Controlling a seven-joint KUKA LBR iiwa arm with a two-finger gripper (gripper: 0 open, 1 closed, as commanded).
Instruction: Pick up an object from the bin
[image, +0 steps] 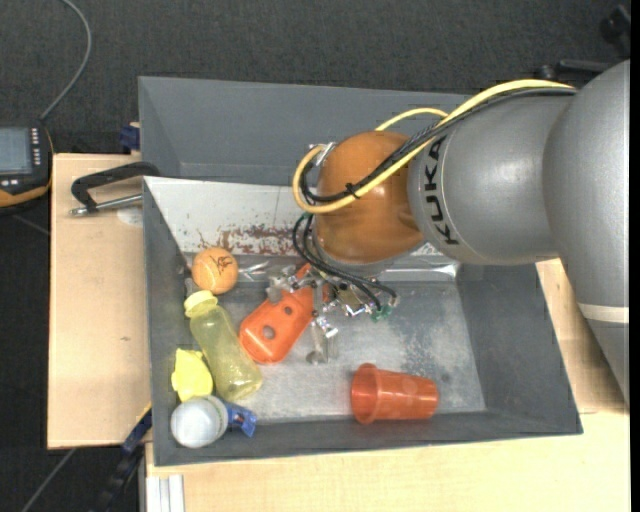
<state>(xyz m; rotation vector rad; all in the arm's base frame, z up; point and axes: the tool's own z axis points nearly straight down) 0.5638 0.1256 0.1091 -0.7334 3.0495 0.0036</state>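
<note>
Hovering my gripper (322, 335) just beside orange holed tool (275, 328), centre-left of bin (160, 320). Grip state: cannot tell. Risk: off-centre contact shoves tool into yellow bottle (225, 352), pinch slips.

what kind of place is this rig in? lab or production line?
Most likely a robotics lab's bin-picking test cell, not production: a KUKA arm reaches over a grey metal bin holding mismatched odds and ends, such as an orange cup, a yellow bottle and an orange ball.

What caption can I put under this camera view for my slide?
A robot's gripper hangs in a grey bin beside an orange plastic piece with holes, near a tipped orange cup.
</note>
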